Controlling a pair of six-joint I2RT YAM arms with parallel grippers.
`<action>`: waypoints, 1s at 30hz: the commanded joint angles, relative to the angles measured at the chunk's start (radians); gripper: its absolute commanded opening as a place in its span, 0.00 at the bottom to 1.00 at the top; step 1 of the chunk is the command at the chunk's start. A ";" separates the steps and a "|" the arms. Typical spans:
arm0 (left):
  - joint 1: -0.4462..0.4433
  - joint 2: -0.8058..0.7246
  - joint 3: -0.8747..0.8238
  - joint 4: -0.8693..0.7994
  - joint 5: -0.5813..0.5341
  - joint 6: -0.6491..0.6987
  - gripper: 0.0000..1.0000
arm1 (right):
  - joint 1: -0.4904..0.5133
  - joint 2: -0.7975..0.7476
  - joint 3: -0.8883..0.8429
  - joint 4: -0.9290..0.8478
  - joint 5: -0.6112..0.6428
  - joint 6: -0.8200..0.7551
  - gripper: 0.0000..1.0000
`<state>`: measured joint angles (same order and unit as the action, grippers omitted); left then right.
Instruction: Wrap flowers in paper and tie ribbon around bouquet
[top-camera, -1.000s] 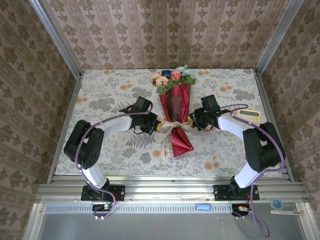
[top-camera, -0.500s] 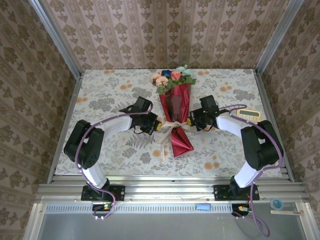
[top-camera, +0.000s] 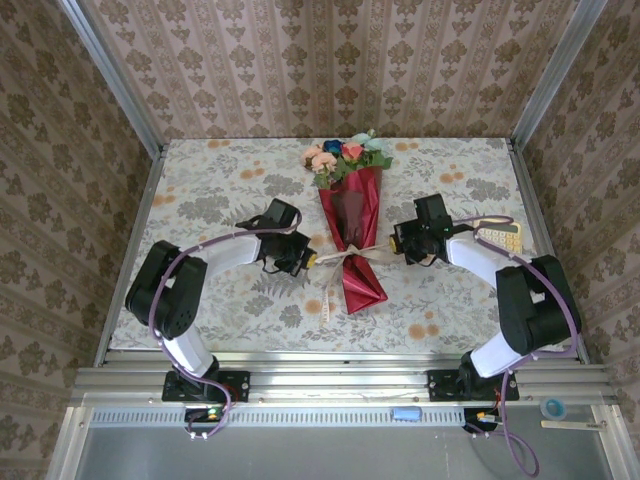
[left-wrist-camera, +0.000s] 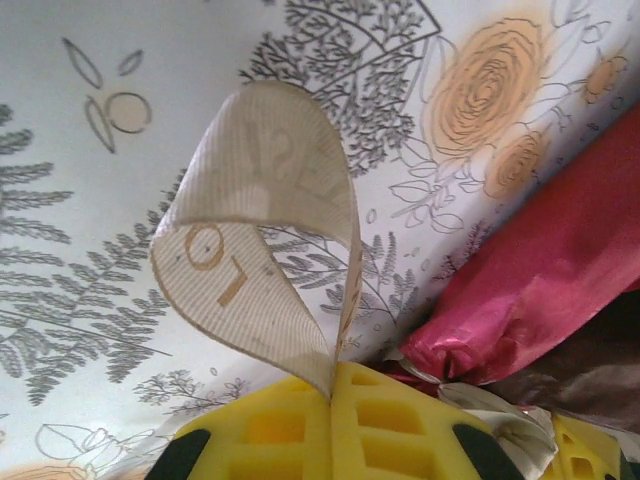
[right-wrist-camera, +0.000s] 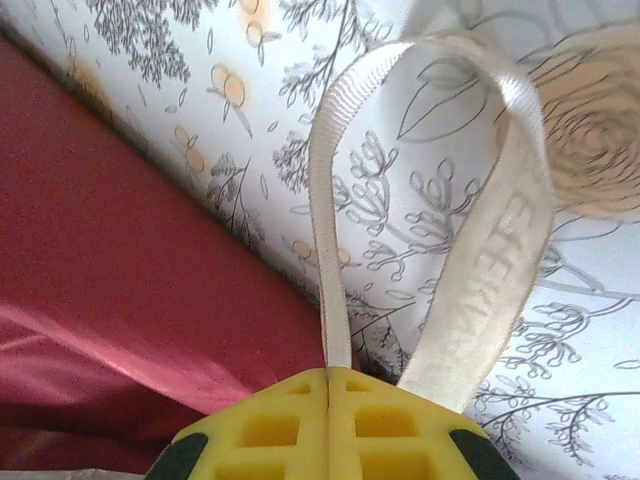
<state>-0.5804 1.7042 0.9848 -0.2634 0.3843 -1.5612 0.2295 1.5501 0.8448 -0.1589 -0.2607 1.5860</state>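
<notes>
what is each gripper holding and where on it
Both hold the ribbon: the left gripper pinches a loop left of the bouquet, the right gripper a loop right of it.

Bouquet (top-camera: 351, 215) on table (top-camera: 200, 185), ribbon (top-camera: 372, 256) across it, left hand (top-camera: 308, 260) and right hand (top-camera: 397, 243) either side

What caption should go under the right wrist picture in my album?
The right tool, shut, pinches a loop of cream ribbon beside the red paper.
</notes>
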 joint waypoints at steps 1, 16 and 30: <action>0.011 -0.036 -0.014 -0.053 -0.010 0.034 0.00 | -0.024 -0.035 -0.032 -0.011 0.045 0.009 0.00; 0.040 -0.059 -0.054 -0.058 -0.024 0.050 0.00 | -0.093 -0.051 -0.071 0.023 0.045 -0.009 0.00; 0.051 -0.066 -0.043 -0.074 -0.028 0.066 0.00 | -0.101 -0.039 -0.027 -0.059 0.057 -0.074 0.00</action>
<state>-0.5446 1.6737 0.9417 -0.2859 0.3767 -1.5230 0.1463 1.5116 0.7841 -0.1654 -0.2569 1.5501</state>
